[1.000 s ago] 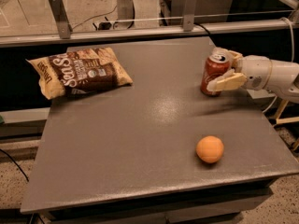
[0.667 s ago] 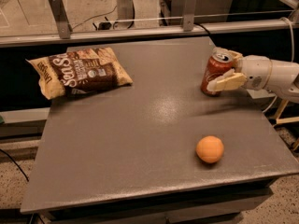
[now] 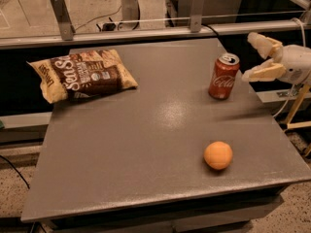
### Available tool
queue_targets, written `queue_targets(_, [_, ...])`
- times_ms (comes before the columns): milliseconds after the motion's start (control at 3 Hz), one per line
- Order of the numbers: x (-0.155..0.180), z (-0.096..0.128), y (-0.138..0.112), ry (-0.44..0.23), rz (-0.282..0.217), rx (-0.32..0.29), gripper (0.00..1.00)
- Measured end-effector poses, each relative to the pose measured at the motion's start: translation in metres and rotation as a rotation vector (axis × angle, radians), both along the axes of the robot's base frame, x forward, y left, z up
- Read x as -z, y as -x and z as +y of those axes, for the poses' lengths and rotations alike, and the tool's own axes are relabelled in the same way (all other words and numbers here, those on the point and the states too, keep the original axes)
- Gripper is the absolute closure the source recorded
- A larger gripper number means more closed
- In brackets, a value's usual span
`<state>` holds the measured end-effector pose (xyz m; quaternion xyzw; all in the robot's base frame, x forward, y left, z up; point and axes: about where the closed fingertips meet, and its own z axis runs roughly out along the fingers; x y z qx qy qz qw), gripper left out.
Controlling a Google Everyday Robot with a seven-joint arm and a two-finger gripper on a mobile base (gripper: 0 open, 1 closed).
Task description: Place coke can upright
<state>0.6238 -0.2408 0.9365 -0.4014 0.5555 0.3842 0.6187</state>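
Note:
The red coke can point(image 3: 224, 76) stands upright on the grey table point(image 3: 146, 144), near its right edge at the back. My gripper point(image 3: 253, 56) is just to the right of the can, apart from it, with its cream fingers point(image 3: 263, 72) spread open and empty. The arm comes in from the right edge of the view.
An orange ball point(image 3: 218, 155) lies on the table in front of the can. A brown chip bag point(image 3: 81, 75) lies at the back left. A metal rail point(image 3: 146, 30) runs behind the table. A stand leg point(image 3: 297, 106) is at the right.
My gripper has let go of the can and drawn back to the right with its fingers spread. The can stays upright in place.

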Motion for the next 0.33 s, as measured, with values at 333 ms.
queue_targets(333, [-0.0084,-0.0051,-0.0013,-0.002,-0.018,0.01,0.0])
